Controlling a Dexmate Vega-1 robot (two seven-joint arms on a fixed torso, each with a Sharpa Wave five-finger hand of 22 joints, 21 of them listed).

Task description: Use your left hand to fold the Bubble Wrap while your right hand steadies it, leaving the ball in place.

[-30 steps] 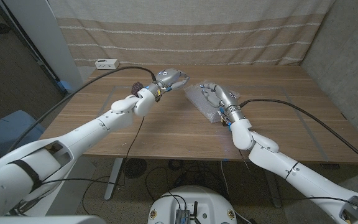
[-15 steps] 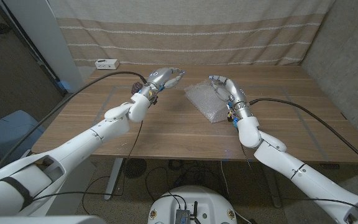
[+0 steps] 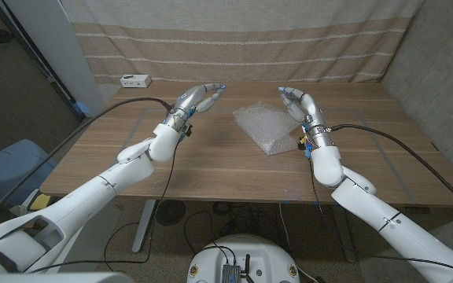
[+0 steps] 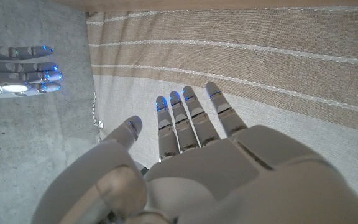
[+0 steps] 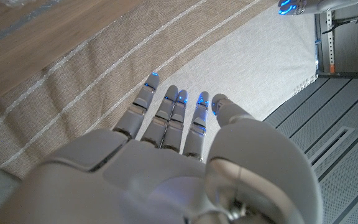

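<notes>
The Bubble Wrap (image 3: 266, 126) lies as a crumpled clear sheet on the wooden table (image 3: 211, 165), right of the middle. My left hand (image 3: 200, 97) hovers to its left, fingers spread and holding nothing. My right hand (image 3: 299, 104) is raised just right of the wrap's far corner, open as well and apart from it. In the left wrist view my left hand (image 4: 191, 155) points its spread fingers at the striped curtain, with the right hand (image 4: 17, 68) opposite. The right wrist view shows my right hand (image 5: 173, 155) with straight fingers and nothing in it.
A white box (image 3: 134, 79) sits at the table's far left corner. A striped curtain (image 3: 234, 39) hangs behind the table. A blue chair (image 3: 6, 161) stands off the table's left side.
My right hand has lifted off the Bubble Wrap and moved right. My left hand has drawn away to the left and risen. The wrap stays on the table.
</notes>
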